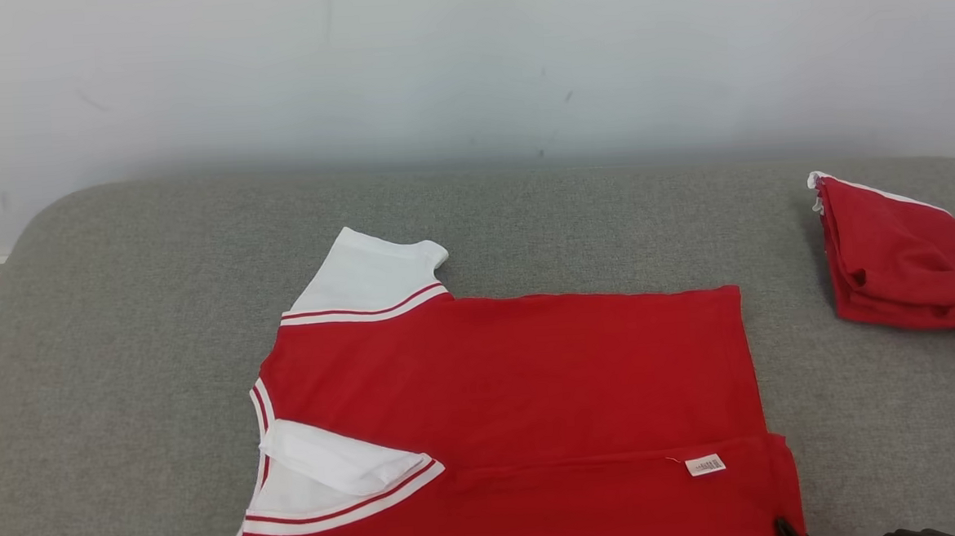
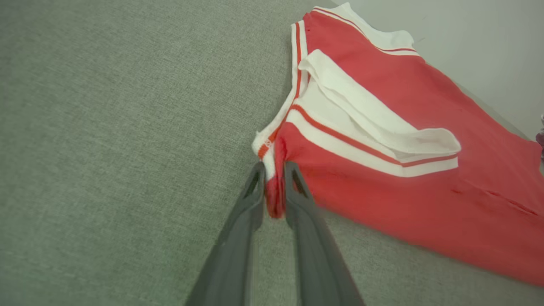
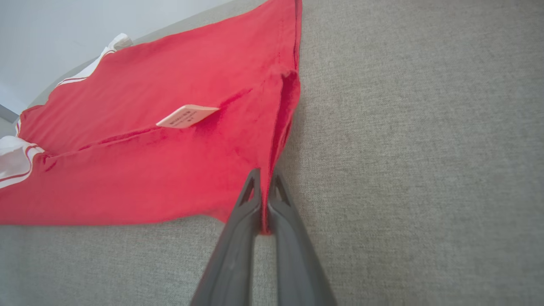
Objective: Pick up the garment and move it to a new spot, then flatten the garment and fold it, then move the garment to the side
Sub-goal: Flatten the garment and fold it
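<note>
The red cotton shirt with white striped sleeves [image 1: 516, 380] lies spread on the grey woven cushion [image 1: 123, 360], low toward 6 o'clock, its near strip folded over. The left gripper [image 2: 274, 168] pinches the shoulder corner at 7 o'clock, jaws narrow with cloth bunched between, though how firmly is hard to judge; the right gripper [image 3: 264, 176] is clamped on the hem corner at 5 o'clock. If one side lets go first, the other could drag its corner and skew the fold; the doubled-over white sleeve might flop open.
</note>
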